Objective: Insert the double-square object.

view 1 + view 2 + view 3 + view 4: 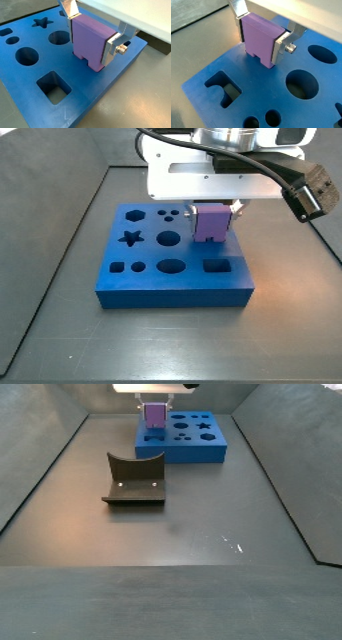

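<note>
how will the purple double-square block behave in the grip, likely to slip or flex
The double-square object looks rigid, with crisp flat faces, so it probably won't flex. The gripper clamps it above the blue board, its silver fingers flat against opposite sides, so twisting seems unlikely. Its surface looks smooth, so it might slide if it catches a hole edge.

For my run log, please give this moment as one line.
tool: shut on double-square object | position: above blue board | object: upright, not yet inserted | dark curved block: on floor, apart

Wrist views: close, steep on gripper (93,36), blue board (231,65); side views: high near (174,268), far (187,439)
</note>
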### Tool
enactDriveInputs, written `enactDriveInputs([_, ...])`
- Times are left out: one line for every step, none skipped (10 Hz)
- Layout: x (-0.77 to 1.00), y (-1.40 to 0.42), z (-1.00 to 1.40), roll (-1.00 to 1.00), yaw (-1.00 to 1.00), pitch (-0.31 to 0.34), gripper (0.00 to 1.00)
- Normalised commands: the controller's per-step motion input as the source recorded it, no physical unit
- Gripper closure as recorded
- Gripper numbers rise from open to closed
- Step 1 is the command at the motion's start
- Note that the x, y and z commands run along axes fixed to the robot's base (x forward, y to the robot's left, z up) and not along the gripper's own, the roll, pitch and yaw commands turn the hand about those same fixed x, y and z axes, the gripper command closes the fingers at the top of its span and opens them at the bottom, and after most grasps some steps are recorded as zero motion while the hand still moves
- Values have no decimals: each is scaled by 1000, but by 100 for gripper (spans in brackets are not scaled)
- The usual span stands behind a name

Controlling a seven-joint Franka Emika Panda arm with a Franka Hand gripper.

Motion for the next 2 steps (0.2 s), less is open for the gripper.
enactDriveInputs([0, 14, 0, -31, 0, 0, 100])
enactDriveInputs([0, 0, 0, 0, 0, 0, 100])
